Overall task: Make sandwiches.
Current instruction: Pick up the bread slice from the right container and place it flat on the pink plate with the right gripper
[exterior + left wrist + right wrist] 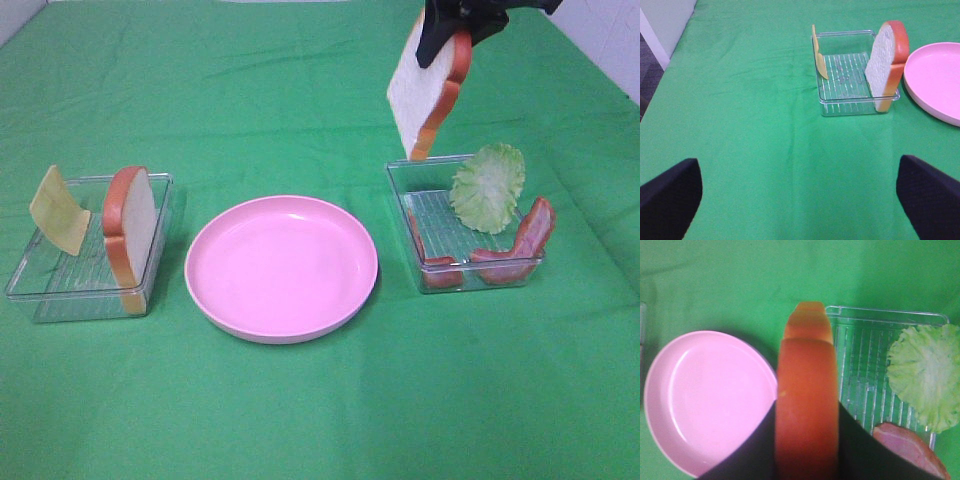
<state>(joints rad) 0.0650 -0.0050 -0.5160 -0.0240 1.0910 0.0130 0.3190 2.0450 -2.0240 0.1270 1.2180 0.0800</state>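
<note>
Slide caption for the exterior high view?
Right hand holds white toy bread slice above right clear plastic tray, beside round pink plate.

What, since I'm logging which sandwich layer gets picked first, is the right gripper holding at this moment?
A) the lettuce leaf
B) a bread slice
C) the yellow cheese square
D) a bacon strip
B: the right gripper is shut on a bread slice hanging in the air over the right tray, while the lettuce and bacon sit in that tray.
</note>
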